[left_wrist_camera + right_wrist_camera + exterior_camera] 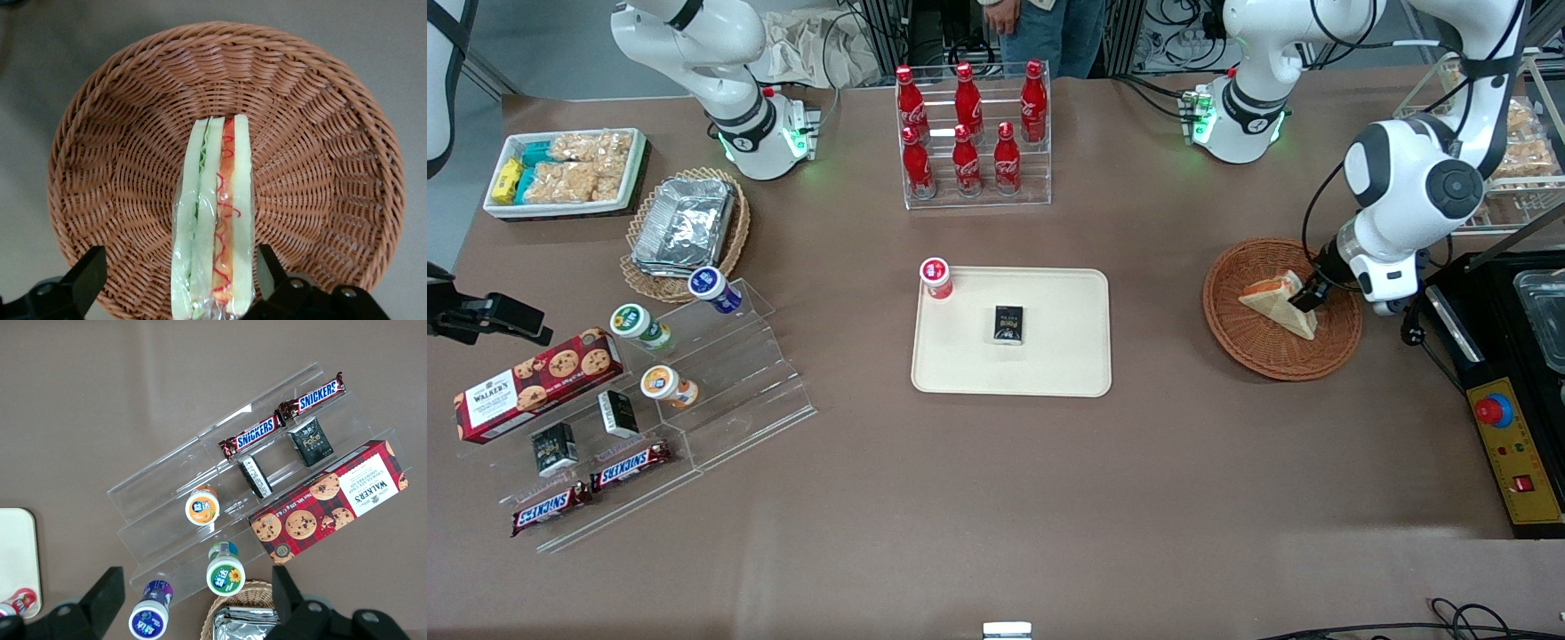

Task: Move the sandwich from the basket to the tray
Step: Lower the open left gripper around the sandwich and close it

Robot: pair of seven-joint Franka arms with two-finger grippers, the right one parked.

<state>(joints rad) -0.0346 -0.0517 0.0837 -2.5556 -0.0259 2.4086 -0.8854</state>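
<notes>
Basket (1263, 342) (claw (175, 280) straddling sandwich (213, 220))

Left wrist view: basket (133, 133) on brown table (40, 67). Sandwich (213, 220) stands on edge in it, plastic-wrapped (green filling in one seam, orange-red in the other). Gripper (180, 280) open, one finger (83, 277) clear of the sandwich, the other (273, 273) just beside the bread.

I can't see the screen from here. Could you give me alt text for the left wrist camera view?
A wrapped sandwich stands on edge in a round brown wicker basket, green and orange-red filling showing. The open end effector straddles it, one black finger on each side, not yet closed.
</notes>
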